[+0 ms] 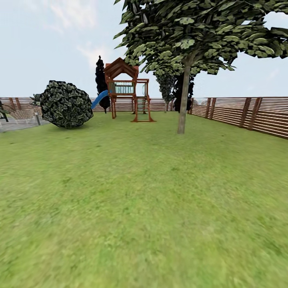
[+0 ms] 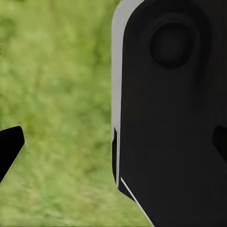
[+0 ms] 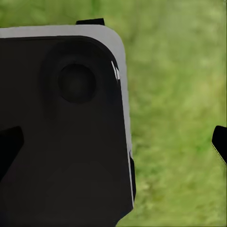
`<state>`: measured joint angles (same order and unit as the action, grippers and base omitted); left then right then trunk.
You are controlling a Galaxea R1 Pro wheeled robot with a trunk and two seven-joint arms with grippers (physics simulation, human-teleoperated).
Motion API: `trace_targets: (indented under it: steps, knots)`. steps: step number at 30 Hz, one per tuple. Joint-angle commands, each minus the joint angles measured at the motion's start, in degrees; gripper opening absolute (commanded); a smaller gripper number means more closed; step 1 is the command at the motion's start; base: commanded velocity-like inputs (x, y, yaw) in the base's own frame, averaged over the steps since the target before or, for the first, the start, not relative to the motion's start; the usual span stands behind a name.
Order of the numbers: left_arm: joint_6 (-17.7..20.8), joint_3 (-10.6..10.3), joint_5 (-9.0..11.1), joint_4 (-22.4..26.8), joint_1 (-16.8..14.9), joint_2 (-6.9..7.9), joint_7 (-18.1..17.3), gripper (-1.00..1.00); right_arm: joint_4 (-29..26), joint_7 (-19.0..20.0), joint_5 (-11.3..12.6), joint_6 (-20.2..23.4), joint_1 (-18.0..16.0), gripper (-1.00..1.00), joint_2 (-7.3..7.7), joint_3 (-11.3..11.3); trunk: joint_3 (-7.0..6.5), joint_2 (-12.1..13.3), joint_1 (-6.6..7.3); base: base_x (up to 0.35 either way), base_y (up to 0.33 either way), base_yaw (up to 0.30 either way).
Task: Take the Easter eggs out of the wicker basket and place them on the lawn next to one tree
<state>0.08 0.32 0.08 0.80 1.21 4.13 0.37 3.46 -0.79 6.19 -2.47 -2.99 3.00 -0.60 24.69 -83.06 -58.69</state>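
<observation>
In the head view the garden's lawn (image 1: 144, 208) stretches ahead of me. A tree (image 1: 183, 100) with a thin pale trunk and dark green leaf clumps stands on the grass, ahead and a little to the right. The Easter eggs and the wicker basket are out of view. In the left wrist view my left gripper (image 2: 113, 144) is open, its black fingertips (image 2: 9, 146) at the frame's edges, over grass and a black part of my body. My right gripper (image 3: 115, 144) is open too, with nothing between its fingertips (image 3: 220, 142).
A wooden play tower (image 1: 127, 90) with a blue slide stands at the back. A round dark bush (image 1: 66, 105) sits to its left. A brown slatted fence (image 1: 248, 114) runs along the right and the rear. A near-black tree (image 1: 101, 78) rises behind the tower.
</observation>
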Motion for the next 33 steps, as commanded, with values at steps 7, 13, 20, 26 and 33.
trace_targets:
  steps: [7, 13, 20, 26, 33]
  knots:
    - [0.01, 0.03, 0.01, 0.13, 0.02, 0.0, 0.05, 1.0, 0.16, -0.02, 0.58, -0.26, -0.09, 1.0, -0.05, -0.1, 0.05, -0.02, -0.03, 0.325, 0.0, 0.0]
    - [0.01, 0.03, 0.01, 0.12, 0.02, 0.0, 0.05, 1.0, 0.17, -0.01, 0.58, -0.26, -0.09, 1.0, -0.06, -0.1, 0.05, -0.02, -0.03, 0.325, 0.0, 0.0]
    - [0.01, 0.03, 0.01, 0.16, 0.02, 0.02, 0.04, 1.0, 0.19, -0.01, 0.58, -0.26, -0.09, 1.0, -0.09, -0.1, 0.05, -0.02, -0.03, 0.325, 0.0, 0.0]
    - [0.01, 0.03, 0.01, 0.1, 0.02, 0.01, 0.05, 1.0, 0.19, 0.0, 0.58, -0.26, -0.09, 1.0, -0.06, -0.1, 0.05, -0.02, -0.03, 0.325, 0.0, 0.0]
    - [0.01, 0.03, 0.01, 0.08, 0.02, 0.0, 0.03, 1.0, 0.18, -0.01, 0.57, -0.26, -0.09, 1.0, -0.03, -0.1, 0.05, -0.02, -0.03, 0.325, 0.0, 0.0]
